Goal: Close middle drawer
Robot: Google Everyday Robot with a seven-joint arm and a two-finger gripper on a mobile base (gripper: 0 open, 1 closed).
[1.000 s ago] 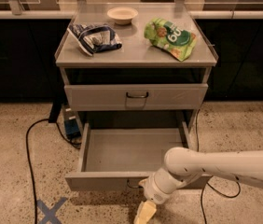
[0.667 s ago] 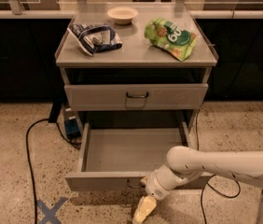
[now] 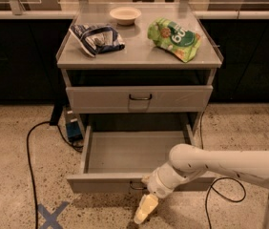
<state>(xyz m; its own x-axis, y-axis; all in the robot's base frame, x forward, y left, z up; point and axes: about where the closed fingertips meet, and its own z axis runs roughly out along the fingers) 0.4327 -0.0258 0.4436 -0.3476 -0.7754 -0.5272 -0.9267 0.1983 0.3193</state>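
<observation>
The middle drawer is pulled far out of the grey cabinet, and its shallow grey tray holds nothing. Its small dark wire handle is partly hidden behind my wrist. My gripper hangs pointing down at the floor, just in front of and below the drawer front near the handle. My white arm reaches in from the right across the drawer's front right corner. The top drawer above is shut.
On the cabinet top lie a white bowl, a blue and white bag and a green snack bag. A black cable and a blue tape cross are on the floor at the left. Dark cabinets stand behind.
My gripper has moved slightly left, closer to the drawer front. The drawer is open slightly less.
</observation>
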